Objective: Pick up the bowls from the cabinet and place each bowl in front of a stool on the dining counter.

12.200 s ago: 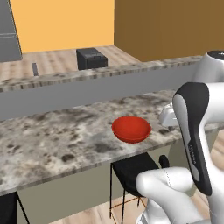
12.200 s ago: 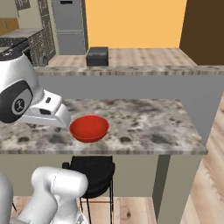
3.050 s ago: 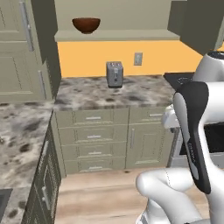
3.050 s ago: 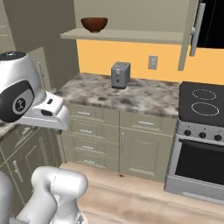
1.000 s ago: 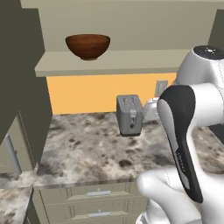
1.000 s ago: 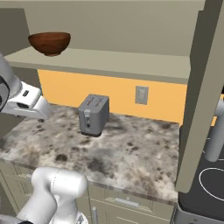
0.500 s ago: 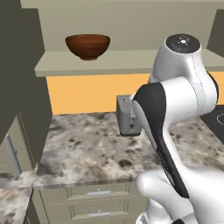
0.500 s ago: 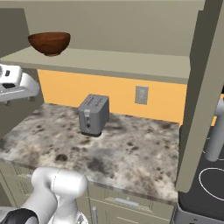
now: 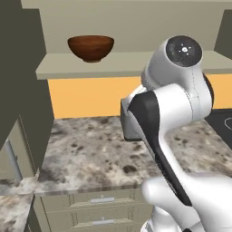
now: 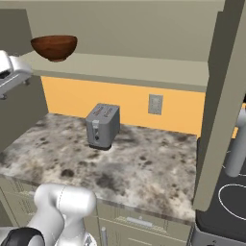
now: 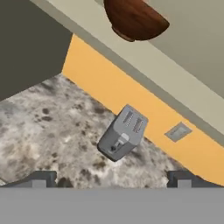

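So the gripper (image 11: 111, 178) is sitting spread fully wide with nothing between its tips, which are poking up at the bottom of the hand view, well apart from each other and not touching a thing. It's hanging in open air above the stone-topped counter (image 10: 144, 163), pointing toward the back wall.

The dark reddish-brown bowl (image 9: 91, 47) is resting upright on the cabinet shelf board (image 9: 127, 65), near the shelf's left end and set back a little from its front lip. There's bare shelf stretching off to its right, and a dark cabinet side (image 9: 22, 90) just to its left.

Below, a grey boxy toaster (image 10: 102, 126) is standing on the speckled counter by the orange wall (image 10: 129, 108), with a wall outlet (image 10: 155, 104) beside it. The bowl is looking wood-like, smooth and round, with a small foot.
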